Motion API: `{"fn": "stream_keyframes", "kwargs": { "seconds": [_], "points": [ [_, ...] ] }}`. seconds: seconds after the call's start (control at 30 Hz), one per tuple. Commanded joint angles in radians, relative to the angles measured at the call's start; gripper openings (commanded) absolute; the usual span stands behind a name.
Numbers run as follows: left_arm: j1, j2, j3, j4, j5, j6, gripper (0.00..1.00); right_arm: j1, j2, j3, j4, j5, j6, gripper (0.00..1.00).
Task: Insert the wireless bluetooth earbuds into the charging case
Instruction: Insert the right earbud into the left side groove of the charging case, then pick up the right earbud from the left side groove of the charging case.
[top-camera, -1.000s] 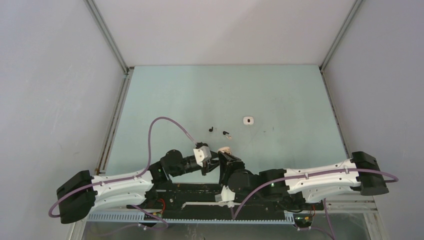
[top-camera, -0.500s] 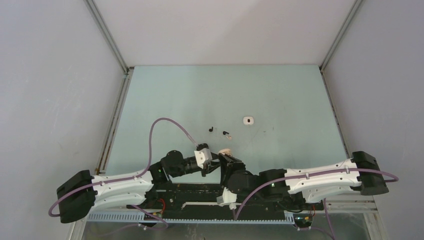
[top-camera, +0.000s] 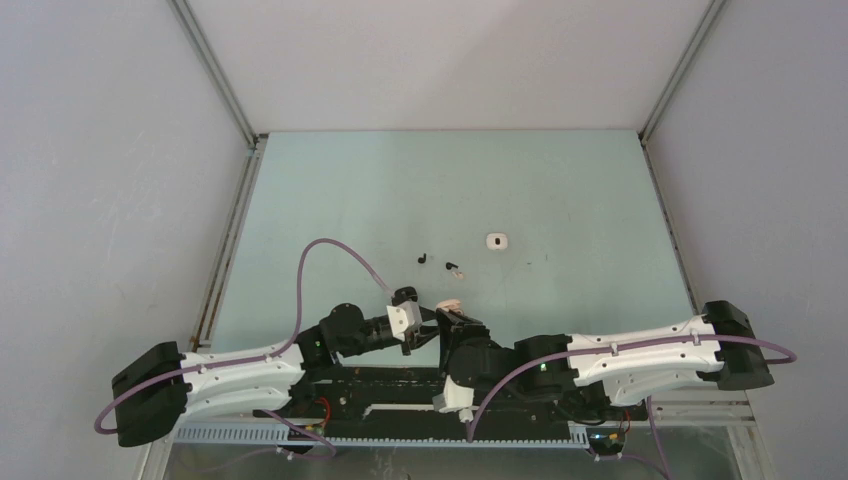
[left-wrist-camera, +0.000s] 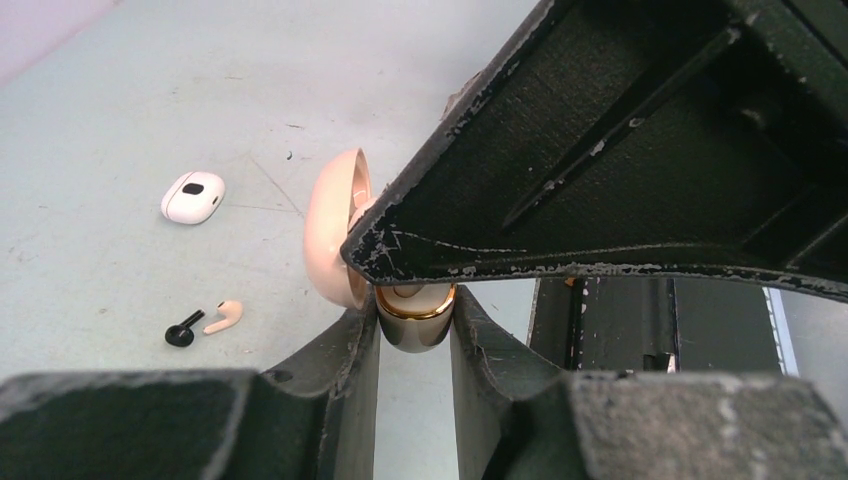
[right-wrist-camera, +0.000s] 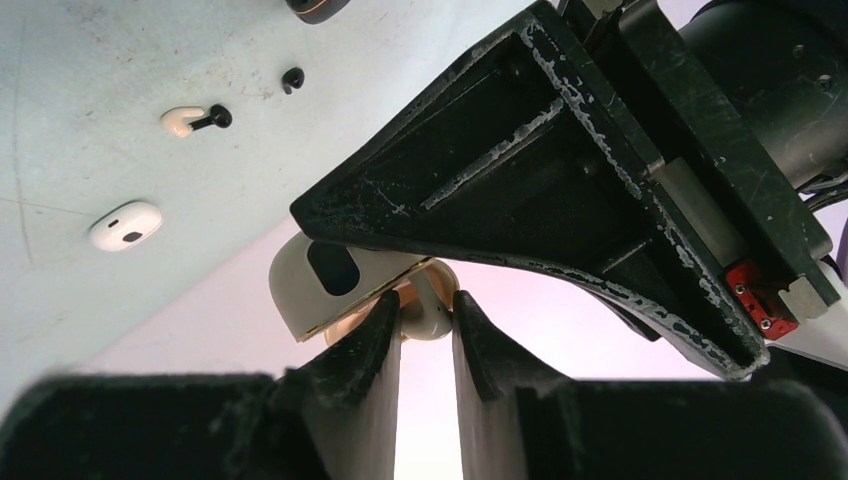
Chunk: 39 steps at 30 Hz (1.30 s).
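Observation:
My left gripper (left-wrist-camera: 415, 312) is shut on the lower half of an open beige charging case (left-wrist-camera: 416, 325) with a gold rim; its lid (left-wrist-camera: 333, 235) stands open to the left. My right gripper (right-wrist-camera: 427, 303) is shut on a beige earbud (right-wrist-camera: 432, 312), held against the case (right-wrist-camera: 318, 283). In the top view both grippers, left (top-camera: 428, 326) and right (top-camera: 456, 320), meet at the case (top-camera: 452, 303) near the table's front edge. A loose beige earbud (left-wrist-camera: 224, 316) and a black earbud (left-wrist-camera: 181, 332) lie together on the table; another black earbud (top-camera: 421, 258) lies nearby.
A small closed white case (top-camera: 496, 241) lies on the pale green table (top-camera: 560, 190), beyond the loose earbuds; it also shows in the left wrist view (left-wrist-camera: 193, 197) and the right wrist view (right-wrist-camera: 125, 226). Grey walls enclose the table on three sides.
Both grippers and the beige case between them have shifted slightly toward the near edge. The loose earbuds and the white case have not moved.

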<state>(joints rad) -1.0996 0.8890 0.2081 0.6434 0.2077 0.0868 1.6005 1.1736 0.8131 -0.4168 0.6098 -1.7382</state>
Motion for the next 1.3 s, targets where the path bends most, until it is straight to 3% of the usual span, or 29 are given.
{"fn": "stream_keyframes", "kwargs": {
  "seconds": [0.0, 0.7, 0.77, 0.8, 0.83, 1.13, 1.27],
  "points": [
    [-0.013, -0.032, -0.011, 0.094, 0.006, 0.007, 0.0, 0.004, 0.009, 0.039, -0.041, -0.002, 0.02, 0.26],
    [-0.013, -0.028, -0.011, 0.098, -0.021, -0.01, 0.0, 0.006, -0.037, 0.085, -0.043, 0.031, 0.003, 0.47],
    [-0.013, -0.025, -0.01, 0.098, -0.024, -0.011, 0.0, 0.011, -0.047, 0.107, -0.054, 0.036, 0.028, 0.69],
    [-0.013, -0.022, -0.009, 0.098, -0.024, -0.012, 0.0, 0.013, -0.048, 0.128, -0.069, 0.04, 0.051, 0.95],
    [-0.013, -0.021, -0.009, 0.098, -0.024, -0.011, 0.0, 0.016, -0.046, 0.156, -0.097, 0.046, 0.072, 0.99],
    [-0.013, -0.012, -0.014, 0.102, -0.041, -0.01, 0.0, 0.005, -0.136, 0.265, -0.403, 0.054, 0.273, 1.0],
    [-0.013, -0.001, -0.018, 0.119, -0.036, -0.012, 0.0, -0.134, -0.247, 0.27, -0.503, -0.039, 0.428, 1.0]
  ]
}}
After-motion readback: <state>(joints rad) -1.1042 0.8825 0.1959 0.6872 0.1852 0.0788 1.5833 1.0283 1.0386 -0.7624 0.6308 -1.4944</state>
